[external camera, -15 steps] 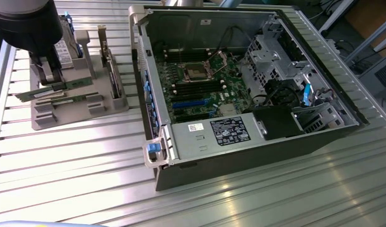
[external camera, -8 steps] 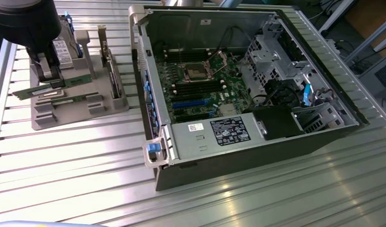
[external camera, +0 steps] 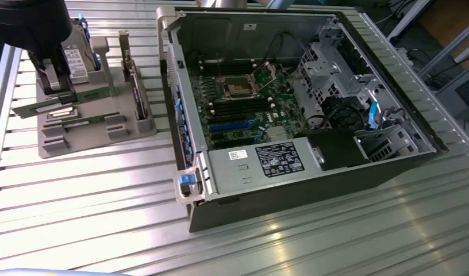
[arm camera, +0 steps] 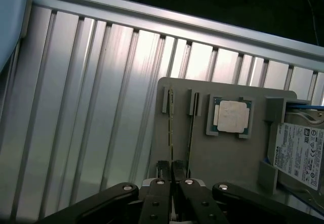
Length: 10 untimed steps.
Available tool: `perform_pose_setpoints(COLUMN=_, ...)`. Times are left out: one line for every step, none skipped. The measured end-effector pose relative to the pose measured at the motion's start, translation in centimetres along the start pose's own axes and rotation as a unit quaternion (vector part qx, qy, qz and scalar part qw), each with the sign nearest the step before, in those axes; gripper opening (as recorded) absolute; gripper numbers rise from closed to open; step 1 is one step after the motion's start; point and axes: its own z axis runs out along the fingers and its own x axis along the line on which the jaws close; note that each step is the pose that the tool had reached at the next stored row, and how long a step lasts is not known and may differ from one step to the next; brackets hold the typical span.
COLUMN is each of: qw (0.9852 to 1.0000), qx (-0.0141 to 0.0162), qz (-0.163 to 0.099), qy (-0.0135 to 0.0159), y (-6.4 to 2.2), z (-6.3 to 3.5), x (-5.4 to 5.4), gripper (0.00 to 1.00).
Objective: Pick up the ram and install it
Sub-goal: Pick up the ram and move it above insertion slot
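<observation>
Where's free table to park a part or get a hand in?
Free: bare table toward the camera from the grey parts holder, on the exterior view's left of the computer case; the strip along the case's dark side wall. Crowded: the holder, with the ram, its twin, hard drive and the gripper over it; the case interior.

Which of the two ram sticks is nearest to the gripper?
The ram stick farther from the silver processor chip: it runs in between the fingertips of the gripper. The other stick stands beside them, closer to the chip.
</observation>
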Motion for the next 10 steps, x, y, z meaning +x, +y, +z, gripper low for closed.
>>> perform_pose_setpoints(qw=1.0000, qx=0.0000, qz=0.000, qy=0.0000, y=0.00, z=-0.07, x=0.00, gripper=0.14)
perform_pose_setpoints(qw=1.0000, qx=0.0000, qz=0.000, qy=0.0000, y=0.00, z=-0.14, x=0.00, gripper=0.14)
perform_pose_setpoints(qw=1.0000, qx=0.0001, qz=0.000, qy=0.0000, y=0.01, z=-0.25, x=-0.01, gripper=0.14)
perform_pose_setpoints(qw=1.0000, qx=0.0001, qz=0.000, qy=0.0000, y=0.01, z=-0.32, x=-0.01, gripper=0.14)
perform_pose_setpoints(qw=1.0000, qx=0.0000, qz=0.000, qy=0.0000, y=0.02, z=-0.39, x=-0.01, gripper=0.14)
perform_pose_setpoints(qw=1.0000, qx=0.0000, qz=0.000, qy=0.0000, y=0.02, z=-0.48, x=-0.02, gripper=0.14)
perform_pose_setpoints(qw=1.0000, qx=0.0000, qz=0.000, qy=0.0000, y=0.03, z=-0.62, x=-0.02, gripper=0.14)
perform_pose_setpoints(qw=1.0000, qx=0.0000, qz=0.000, qy=0.0000, y=0.03, z=-0.69, x=-0.02, gripper=0.14)
perform_pose_setpoints(qw=1.0000, qx=0.0000, qz=0.000, qy=0.0000, y=0.04, z=-0.86, x=-0.03, gripper=0.14)
perform_pose_setpoints(qw=1.0000, qx=0.0001, qz=0.000, qy=0.0000, y=0.05, z=-0.98, x=-0.03, gripper=0.14)
